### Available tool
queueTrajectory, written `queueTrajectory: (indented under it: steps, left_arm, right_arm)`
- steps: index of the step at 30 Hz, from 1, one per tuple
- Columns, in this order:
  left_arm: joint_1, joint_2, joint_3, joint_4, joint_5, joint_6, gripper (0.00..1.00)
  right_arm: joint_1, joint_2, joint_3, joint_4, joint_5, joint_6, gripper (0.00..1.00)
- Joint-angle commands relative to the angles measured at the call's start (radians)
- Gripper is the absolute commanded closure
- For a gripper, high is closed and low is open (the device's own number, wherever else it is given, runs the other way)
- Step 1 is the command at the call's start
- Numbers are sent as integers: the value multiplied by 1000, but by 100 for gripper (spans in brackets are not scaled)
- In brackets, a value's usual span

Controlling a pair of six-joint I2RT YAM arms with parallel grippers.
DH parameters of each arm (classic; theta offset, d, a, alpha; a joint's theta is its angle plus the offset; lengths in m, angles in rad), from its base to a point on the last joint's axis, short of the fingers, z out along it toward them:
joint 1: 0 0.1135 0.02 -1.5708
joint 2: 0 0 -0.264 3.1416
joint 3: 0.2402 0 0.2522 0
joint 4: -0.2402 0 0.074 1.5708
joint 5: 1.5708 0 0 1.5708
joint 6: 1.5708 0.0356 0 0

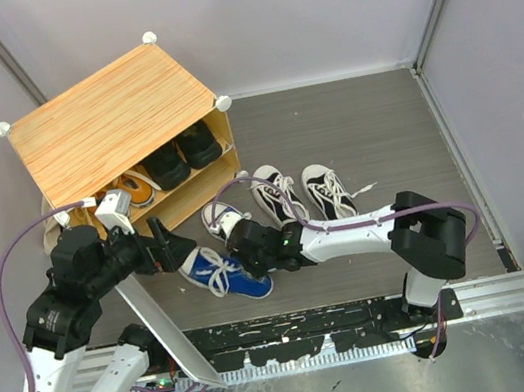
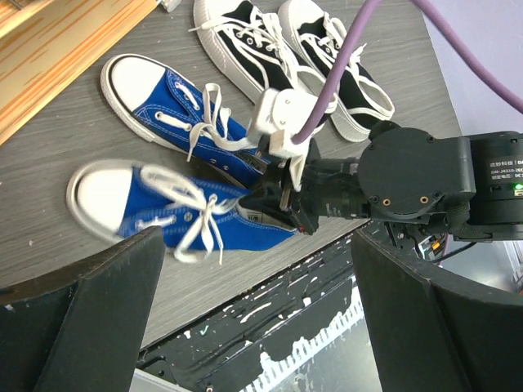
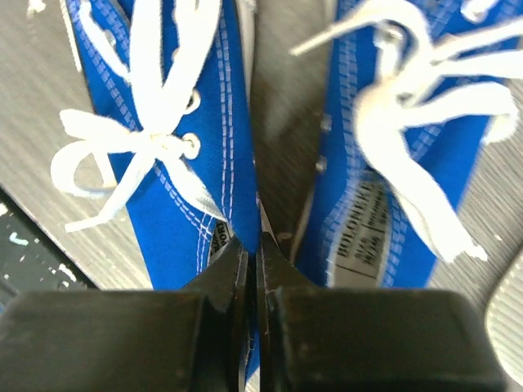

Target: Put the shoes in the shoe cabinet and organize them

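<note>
the near blue shoe (image 2: 163, 208) lies on its sole on the grey table (image 1: 381, 124), in front of the shoe cabinet (image 1: 111, 116) and outside it. its collar wall is pinched between the fingers of the right gripper (image 3: 250, 253), which are closed onto the blue canvas with no gap seen. the heel of this shoe shows just below that gripper in the left wrist view, and its toe is blurred there. the second blue shoe (image 2: 163, 106) lies just beside it, toe toward the cabinet; from overhead its heel end is covered by the right wrist. the black-and-white pair (image 1: 276, 193) stands side by side further right, on the table. inside the cabinet, only the outer ends of a black pair (image 1: 182, 155) and an orange pair (image 1: 137, 190) are seen under the wood-grain top; the rest is hidden. the left gripper (image 2: 257, 269) is held above the blue shoes with its jaws wide apart and nothing between them.
</note>
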Motion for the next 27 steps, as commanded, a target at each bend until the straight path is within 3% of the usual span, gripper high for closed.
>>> queueTrajectory:
  steps: [1,8,9,13,16,21,27]
  left_arm:
    - [-3,0,-4,55,-1,-4,2]
    - [-4,11,-16,71,13,-8,2]
    - [-3,14,-16,83,14,-9,2]
    - [-3,21,-13,89,19,-10,2]
    - [-4,22,-14,94,21,-11,2]
    - [-4,20,-29,113,33,-21,2]
    - [-3,8,-43,114,31,-22,2]
  right_arm:
    - [-5,-98,-22,90,182,155,99]
    - [-5,-136,-76,103,252,266,97]
    - [-5,-136,-72,102,243,259,92]
    - [1,-158,-60,97,165,194,52]
    - [12,-188,-24,47,80,127,42]
    - [27,-227,38,-80,30,54,37]
    - [27,-215,76,-203,83,-20,32]
